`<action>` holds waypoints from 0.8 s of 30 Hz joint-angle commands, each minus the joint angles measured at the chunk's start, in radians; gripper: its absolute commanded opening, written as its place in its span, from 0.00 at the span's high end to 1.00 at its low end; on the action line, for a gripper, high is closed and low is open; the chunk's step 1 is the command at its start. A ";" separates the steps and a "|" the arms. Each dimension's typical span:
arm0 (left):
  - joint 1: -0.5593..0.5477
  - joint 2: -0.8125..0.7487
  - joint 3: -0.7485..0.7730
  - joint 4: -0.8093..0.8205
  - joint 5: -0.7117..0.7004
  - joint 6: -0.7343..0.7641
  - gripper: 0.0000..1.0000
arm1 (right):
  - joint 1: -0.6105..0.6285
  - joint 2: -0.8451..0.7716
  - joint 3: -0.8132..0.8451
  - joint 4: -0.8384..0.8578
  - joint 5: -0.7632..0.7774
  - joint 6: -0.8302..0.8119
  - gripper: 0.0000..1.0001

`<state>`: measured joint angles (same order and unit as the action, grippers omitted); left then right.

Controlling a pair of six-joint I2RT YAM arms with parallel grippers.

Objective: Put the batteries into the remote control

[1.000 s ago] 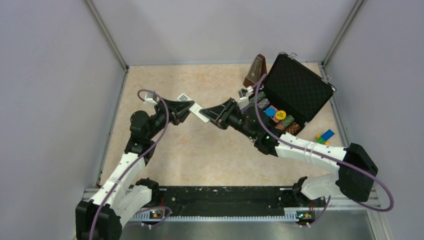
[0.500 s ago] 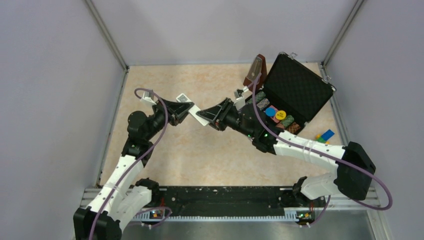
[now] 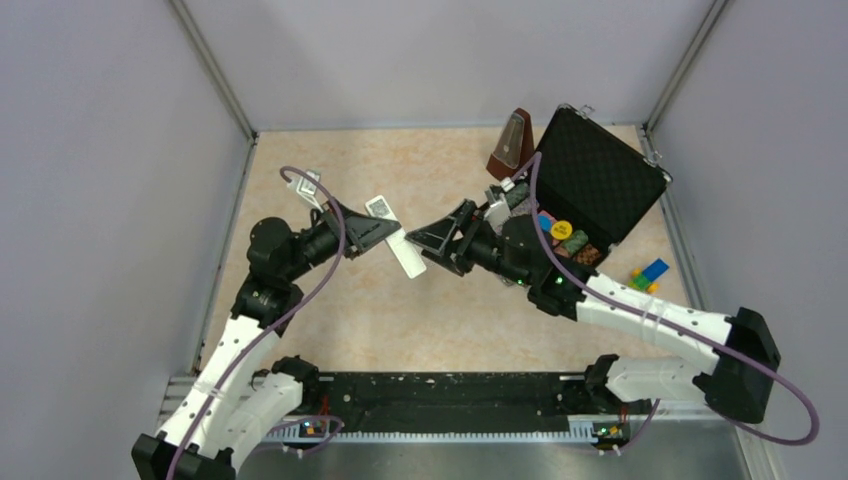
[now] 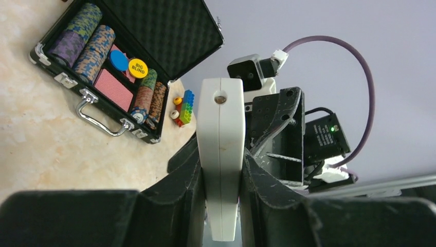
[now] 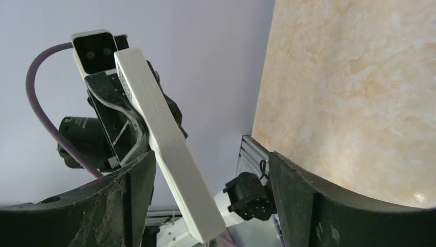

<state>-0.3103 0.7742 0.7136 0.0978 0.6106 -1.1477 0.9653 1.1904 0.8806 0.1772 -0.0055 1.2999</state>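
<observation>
The slim white bar remote control point(image 3: 392, 238) is up off the tan table point(image 3: 400, 320), pinched tight in the black left gripper point(image 4: 221, 152). The black right gripper point(image 5: 212, 154) has its fingers wide apart, w/ the remote's other end btwn them, not squeezed.

Both arms have white link shells, the left arm point(image 3: 232, 350) and the right arm point(image 3: 640, 312) alike, joined by rounded black motor housings. A purple cable point(image 4: 368, 87) runs loosely along each arm and ends in a white plug. The left gripper point(image 3: 386, 232) and right gripper point(image 3: 416, 240) are matte black and wedge-shaped, with scuffed, dusty fingers point(image 5: 118, 200). Each wrist carries a small white-cased camera point(image 5: 93, 51) with a dark face. A green light point(image 4: 335, 128) glows on a black labelled box.
</observation>
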 commanded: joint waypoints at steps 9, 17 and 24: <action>-0.004 0.006 0.064 0.147 0.249 0.124 1.00 | -0.049 -0.108 0.097 -0.169 -0.352 -0.568 0.18; -0.005 0.058 0.083 0.178 0.317 0.091 1.00 | -0.048 0.038 0.191 -0.147 -0.498 -0.644 0.29; -0.006 0.076 0.075 0.180 0.322 0.088 1.00 | -0.048 0.094 0.197 -0.116 -0.501 -0.589 0.64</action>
<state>-0.3103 0.8566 0.7563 0.1944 0.9001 -1.0428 0.9218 1.2602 1.0496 0.0284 -0.5014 0.7120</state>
